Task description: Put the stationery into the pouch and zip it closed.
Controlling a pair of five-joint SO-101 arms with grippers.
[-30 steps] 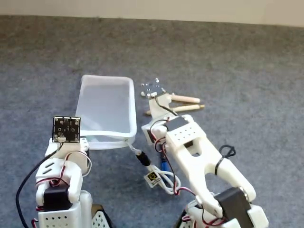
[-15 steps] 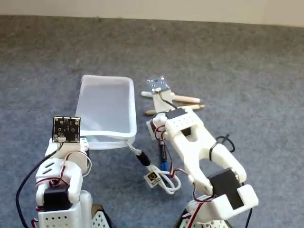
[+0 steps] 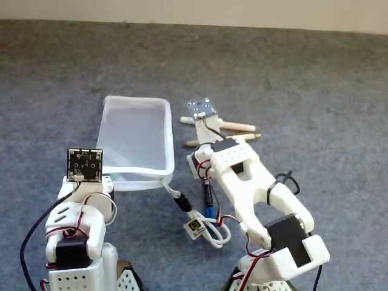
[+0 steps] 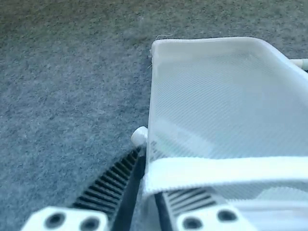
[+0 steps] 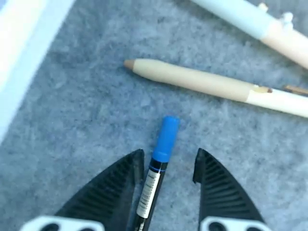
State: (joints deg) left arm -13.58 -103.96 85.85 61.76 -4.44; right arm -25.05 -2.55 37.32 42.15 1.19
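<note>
Pouch [image 3: 136,136]: translucent white, lying on the grey counter [image 3: 303,85] in front of the left arm, with its banded near rim turned toward that arm.
Left claw [image 4: 144,185]: almost closed. Its two ribbed fingers pinch the near corner of the pouch's rim band, and the band runs across one finger.
Right claw [image 5: 168,155]: partly spread and holding nothing. Its fingers are lowered toward the counter on either side of the blue-capped marker.
Blue-capped marker [image 5: 155,171]: lies on the counter in the gap between the right claw's fingers, with its cap pointing out past the fingertips. It sits closer to one finger than the other; whether it touches that finger cannot be told.
Tan pen [image 5: 192,79]: lies crosswise just beyond the marker's cap and is not touching it.
Pale-blue and tan pen [image 5: 240,17]: lies beyond the tan pen, roughly parallel to it and apart from it.
Both pens: on the counter outside the pouch, beside its long edge on the right arm's side.
</note>
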